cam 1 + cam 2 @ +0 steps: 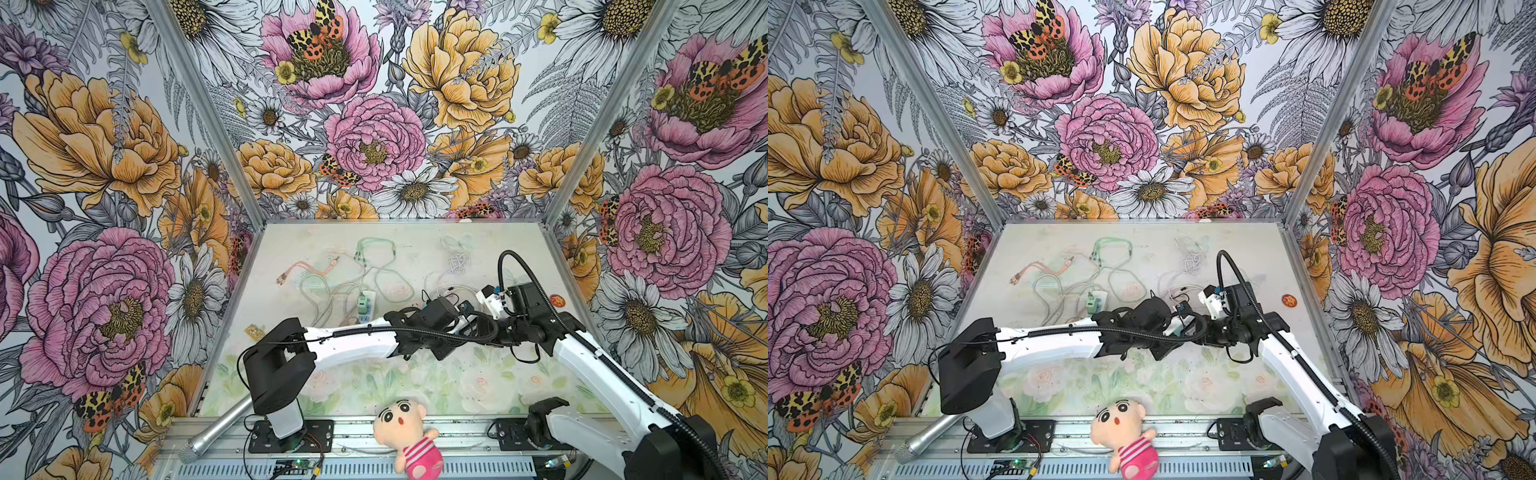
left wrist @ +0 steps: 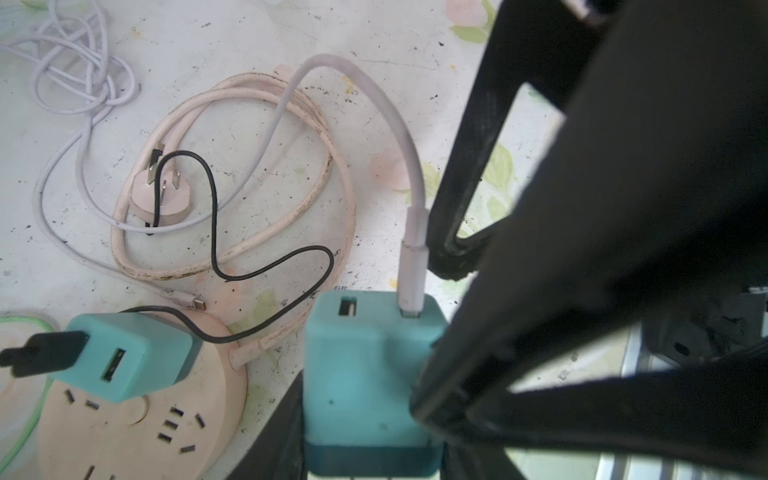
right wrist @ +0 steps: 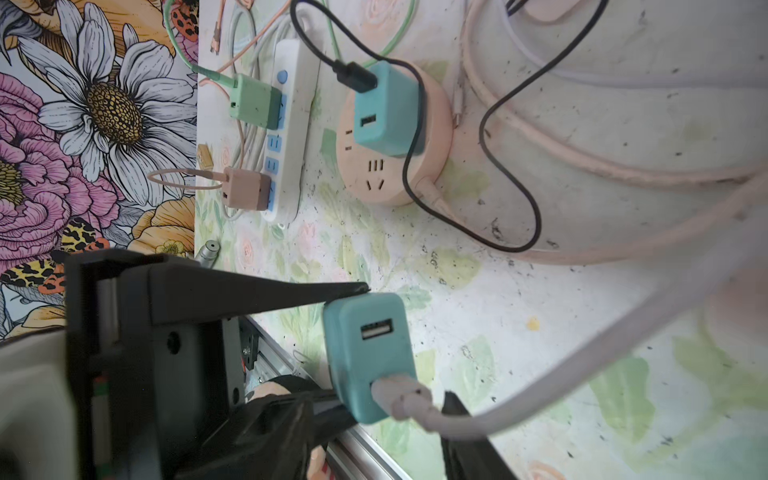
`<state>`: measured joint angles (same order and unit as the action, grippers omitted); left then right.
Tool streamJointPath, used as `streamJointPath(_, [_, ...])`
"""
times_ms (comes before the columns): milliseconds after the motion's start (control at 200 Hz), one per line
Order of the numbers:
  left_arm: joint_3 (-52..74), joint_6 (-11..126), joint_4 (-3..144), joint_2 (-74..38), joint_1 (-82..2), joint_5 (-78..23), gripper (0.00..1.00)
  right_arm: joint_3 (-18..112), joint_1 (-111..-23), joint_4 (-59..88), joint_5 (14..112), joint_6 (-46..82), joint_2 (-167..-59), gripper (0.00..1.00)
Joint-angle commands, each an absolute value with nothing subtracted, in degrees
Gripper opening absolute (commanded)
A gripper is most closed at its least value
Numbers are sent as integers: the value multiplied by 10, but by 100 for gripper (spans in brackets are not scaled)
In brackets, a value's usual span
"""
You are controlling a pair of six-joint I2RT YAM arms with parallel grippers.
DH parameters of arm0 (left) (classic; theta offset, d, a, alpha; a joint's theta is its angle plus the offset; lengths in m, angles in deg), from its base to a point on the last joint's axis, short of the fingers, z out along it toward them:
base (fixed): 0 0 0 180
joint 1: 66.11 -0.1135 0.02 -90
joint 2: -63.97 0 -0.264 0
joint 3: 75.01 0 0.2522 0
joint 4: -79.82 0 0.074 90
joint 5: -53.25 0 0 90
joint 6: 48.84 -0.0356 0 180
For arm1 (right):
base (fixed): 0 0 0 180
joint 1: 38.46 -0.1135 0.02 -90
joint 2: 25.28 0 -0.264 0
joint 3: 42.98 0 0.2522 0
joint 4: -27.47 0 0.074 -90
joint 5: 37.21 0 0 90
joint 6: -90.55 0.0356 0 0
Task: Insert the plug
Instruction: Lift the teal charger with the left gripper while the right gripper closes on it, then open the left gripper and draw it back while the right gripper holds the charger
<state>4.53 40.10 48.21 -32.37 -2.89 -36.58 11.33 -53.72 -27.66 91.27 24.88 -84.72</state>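
A teal USB adapter (image 2: 365, 374) is held off the table, and my left gripper (image 2: 365, 419) is shut on its sides. The pale lilac USB plug (image 2: 413, 266) sits in one of its two ports, while the other port (image 2: 347, 307) is empty. In the right wrist view the adapter (image 3: 368, 353) sits between the left fingers (image 3: 270, 297). The plug (image 3: 399, 397) lies between the jaws of my right gripper (image 3: 395, 409), which is open, with a gap beside one finger (image 3: 457, 419). In both top views the two grippers meet near the table's middle (image 1: 467, 320) (image 1: 1179, 328).
A round pink socket (image 2: 124, 436) carries a second teal adapter (image 2: 124, 357) with a black cable. A white power strip (image 3: 291, 137) holds a green and a pink adapter. Loose cables and a pink three-pin plug (image 2: 160, 195) lie behind. A doll (image 1: 409, 436) and a microphone (image 1: 220, 428) lie on the front rail.
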Motion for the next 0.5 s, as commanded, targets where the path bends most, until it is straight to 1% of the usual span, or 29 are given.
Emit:
streamJointPath(0, [34, 390, 491, -294, -33, -344, 39, 116, -543, -272, 914, 237, -849, 51])
streamJointPath(310, [27, 385, 491, -284, -27, -334, 39, 123, -556, -254, 928, 241, -863, 51])
streamJointPath(495, [42, 369, 477, -281, -23, -366, 38, 116, -558, -251, 926, 239, -874, 51])
